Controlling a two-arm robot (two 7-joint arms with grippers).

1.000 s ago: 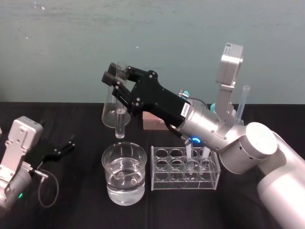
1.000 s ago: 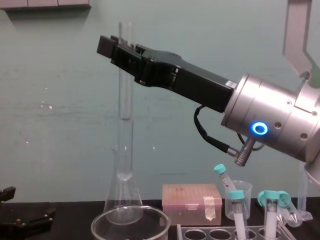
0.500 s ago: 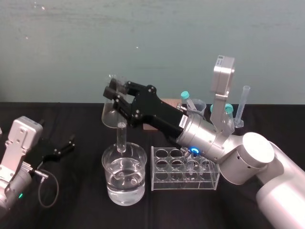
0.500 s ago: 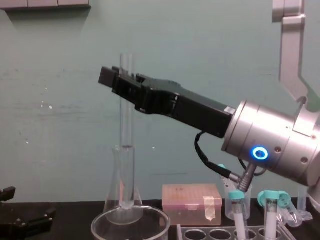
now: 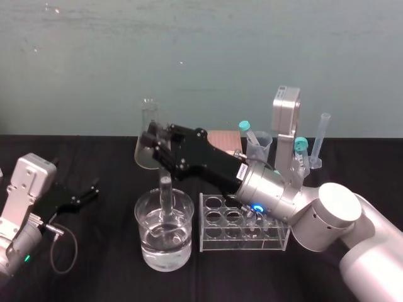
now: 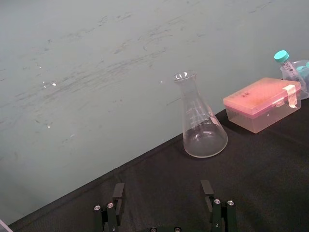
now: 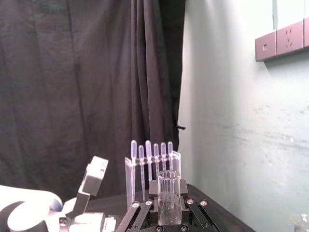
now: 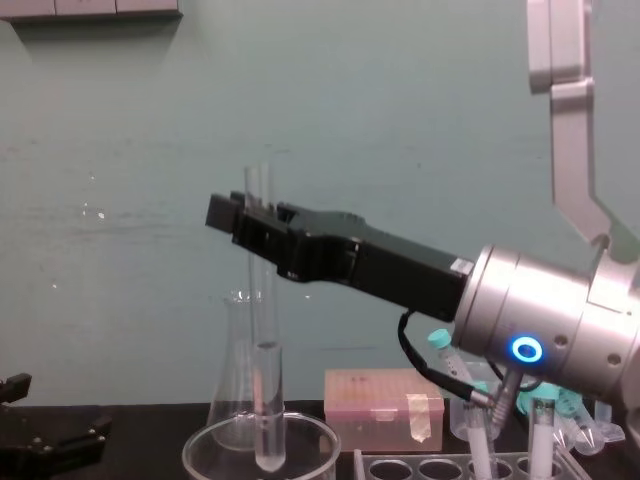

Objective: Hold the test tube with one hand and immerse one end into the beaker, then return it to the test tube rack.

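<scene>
So the test tube is standing pretty much dead upright, long axis vertical, open mouth up and round bottom down. The right pincer is pinching it high up, a bit below the mouth, with the black fingers coming in from the right and the tube's top poking out above them. The right wrist view looks straight along the pincer and you can see the tube clamped between the two sides.

The lower end is down inside the beaker, below the rim. In the head view the tube drops into the beaker near the middle, and there's clear liquid in there, but glass on glass makes it really hard to say where the tip ends or if it's actually wet. The chest view cuts the beaker off at the bottom edge, so the water line is out of frame there.

The test tube rack sits just right of the beaker on the black counter, partly covered by the silver wrist. A couple of teal-capped tubes stand in it.

The left pincer is parked low at the left of the counter, well away, fingers spread with nothing between them. Far behind the beaker there's a conical flask and a pink box
</scene>
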